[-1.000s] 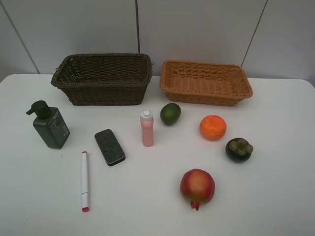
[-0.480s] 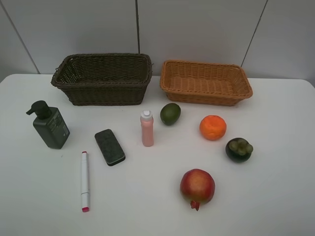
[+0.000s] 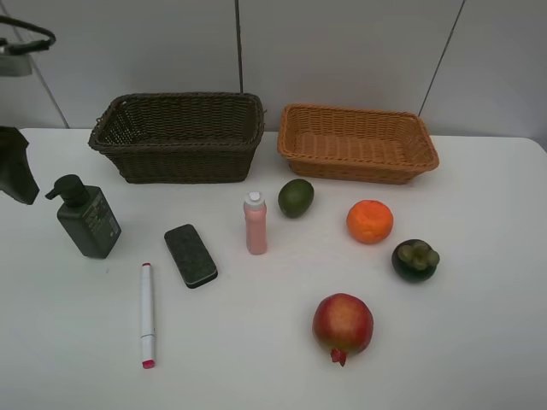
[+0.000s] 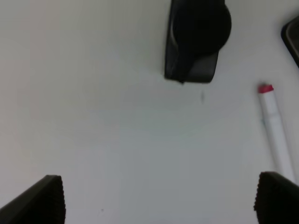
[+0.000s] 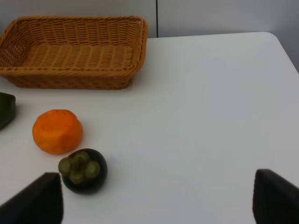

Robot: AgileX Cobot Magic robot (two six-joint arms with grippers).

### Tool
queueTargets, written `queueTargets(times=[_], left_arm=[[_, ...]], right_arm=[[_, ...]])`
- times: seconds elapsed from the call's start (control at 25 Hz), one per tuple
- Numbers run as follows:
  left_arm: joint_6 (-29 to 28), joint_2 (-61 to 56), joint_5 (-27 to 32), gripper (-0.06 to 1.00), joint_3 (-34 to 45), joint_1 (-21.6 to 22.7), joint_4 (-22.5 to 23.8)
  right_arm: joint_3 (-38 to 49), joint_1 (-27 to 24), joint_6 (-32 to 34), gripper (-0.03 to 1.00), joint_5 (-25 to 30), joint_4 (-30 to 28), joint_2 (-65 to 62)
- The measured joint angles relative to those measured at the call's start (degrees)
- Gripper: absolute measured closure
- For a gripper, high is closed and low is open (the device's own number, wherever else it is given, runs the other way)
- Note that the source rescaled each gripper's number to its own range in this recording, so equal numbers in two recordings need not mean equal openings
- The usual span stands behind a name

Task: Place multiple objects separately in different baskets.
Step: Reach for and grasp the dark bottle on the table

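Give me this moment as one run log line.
left gripper: open, near pump bottle | right gripper: open, high above the table | tan basket: empty | held: nothing

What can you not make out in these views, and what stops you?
Left wrist view: black flat case cut off by the frame edge; dark green pump bottle a blurred dark shape, no label readable.
Right wrist view: green avocado-like fruit cut off by the frame edge; right gripper shows only its fingertips.
Exterior high view: right gripper outside the frame.
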Motion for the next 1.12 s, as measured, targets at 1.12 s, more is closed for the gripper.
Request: queueTargets(times=[1.12], left_arm=[[0.25,27.25,-14.46,-0.06,-4.83,0.00,-0.77]], right_arm=[[0.00,0.00,0.00,0.26,0.00,0.00,0.00]])
